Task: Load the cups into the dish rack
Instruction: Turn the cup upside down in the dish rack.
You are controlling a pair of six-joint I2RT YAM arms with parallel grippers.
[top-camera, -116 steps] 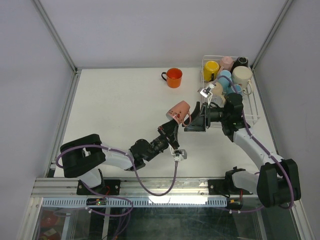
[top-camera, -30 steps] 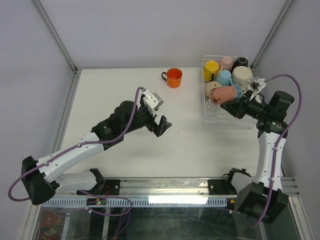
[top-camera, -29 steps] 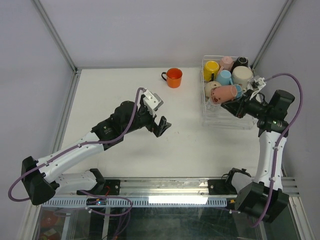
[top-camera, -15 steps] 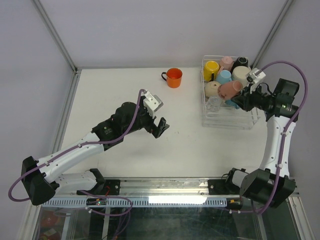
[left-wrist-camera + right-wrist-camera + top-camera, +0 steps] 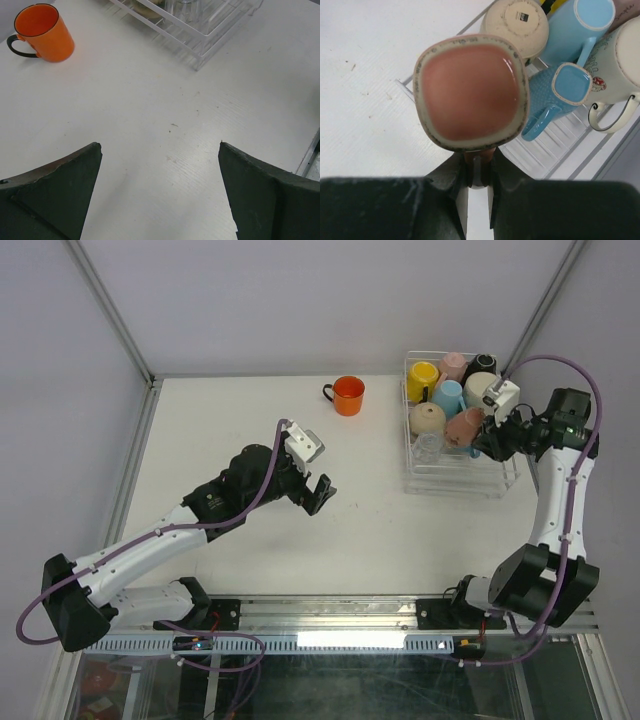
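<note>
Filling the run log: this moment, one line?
right gripper: shut on pink mug over clear dish rack; left gripper: open; orange mug: on table

The pink mug looks like glazed ceramic, glossy with a bright highlight and a speckled beige edge. The dimpled blue mug has a rough, dotted skin, and the beige mug is pale and speckled on its base. The orange mug is smooth with a soft sheen. The dish rack is clear, shiny plastic. The surface is white, matt and finely grained, with small flecks. The left tool has fingers of dark matt plastic, one edge worn brownish. The right tool is dark, matt and faintly scuffed.
</note>
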